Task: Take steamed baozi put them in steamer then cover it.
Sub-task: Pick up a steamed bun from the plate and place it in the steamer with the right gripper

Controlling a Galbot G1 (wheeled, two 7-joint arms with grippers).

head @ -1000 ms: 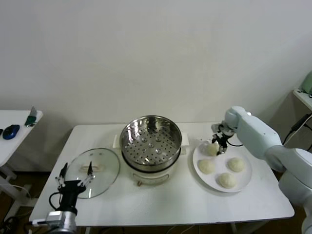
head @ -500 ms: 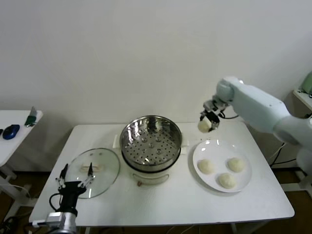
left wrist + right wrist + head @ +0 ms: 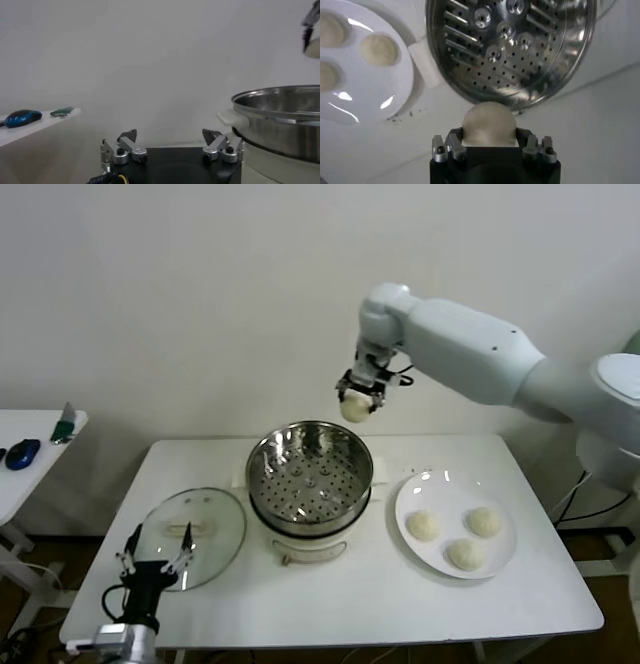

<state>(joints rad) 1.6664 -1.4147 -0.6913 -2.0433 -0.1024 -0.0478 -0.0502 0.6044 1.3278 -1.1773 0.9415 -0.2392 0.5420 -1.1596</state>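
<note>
Baozi [image 3: 354,408] gripped by right gripper [image 3: 357,396], now carried from above the plate [image 3: 500,559] edge to above the steamer [image 3: 310,474] far rim. 3 buns left on plate, right of steamer. Left gripper [image 3: 155,560] spread open, unmoved, at cover [image 3: 205,529] left of steamer.

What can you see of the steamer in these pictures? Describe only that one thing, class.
The steamer is a round, shiny steel pot standing upright on a white base near the middle of the white table. Inside lies a perforated metal tray with raised studs, holding no buns. It is uncovered; nothing touches its rim. The right gripper holds a baozi in its jaws above the far rim.
</note>
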